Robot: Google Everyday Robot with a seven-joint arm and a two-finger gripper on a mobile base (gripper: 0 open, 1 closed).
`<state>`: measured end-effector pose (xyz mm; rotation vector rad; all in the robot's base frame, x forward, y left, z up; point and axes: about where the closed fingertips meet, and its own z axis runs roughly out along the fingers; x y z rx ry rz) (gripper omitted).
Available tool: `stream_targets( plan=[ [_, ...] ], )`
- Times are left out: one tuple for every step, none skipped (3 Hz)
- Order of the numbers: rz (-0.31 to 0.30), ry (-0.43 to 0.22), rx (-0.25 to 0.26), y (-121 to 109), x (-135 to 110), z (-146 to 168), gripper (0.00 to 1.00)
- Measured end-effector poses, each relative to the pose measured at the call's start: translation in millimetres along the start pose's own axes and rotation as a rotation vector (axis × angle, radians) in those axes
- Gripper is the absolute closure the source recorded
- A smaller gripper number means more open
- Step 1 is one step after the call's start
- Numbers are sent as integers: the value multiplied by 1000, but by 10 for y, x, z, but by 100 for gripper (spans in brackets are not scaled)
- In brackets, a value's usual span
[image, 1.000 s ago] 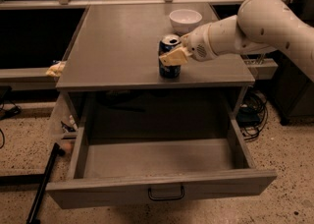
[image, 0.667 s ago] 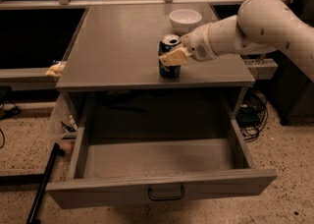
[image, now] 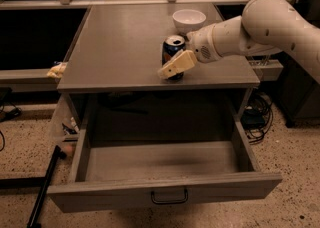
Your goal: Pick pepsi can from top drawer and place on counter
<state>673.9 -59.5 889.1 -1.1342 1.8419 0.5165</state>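
The pepsi can [image: 173, 47], dark blue with a silver top, stands upright on the counter [image: 120, 42] near its front edge, right of centre. My gripper [image: 170, 63] reaches in from the right and is open around the can's lower half. One pale finger [image: 177, 65] lies across the can's front; the other is hidden behind it. The top drawer [image: 165, 192] is pulled fully open below the counter, and its inside looks empty.
A white bowl [image: 189, 20] sits on the counter just behind and right of the can. My white arm [image: 270, 22] spans the counter's right side. A black pole [image: 42, 189] leans at the drawer's left. Cables [image: 255, 114] lie on the floor at right.
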Motion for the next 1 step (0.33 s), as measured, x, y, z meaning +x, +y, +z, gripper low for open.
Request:
stream_targets(
  plan=[
    [0, 0, 0, 0, 0, 0, 0]
  ],
)
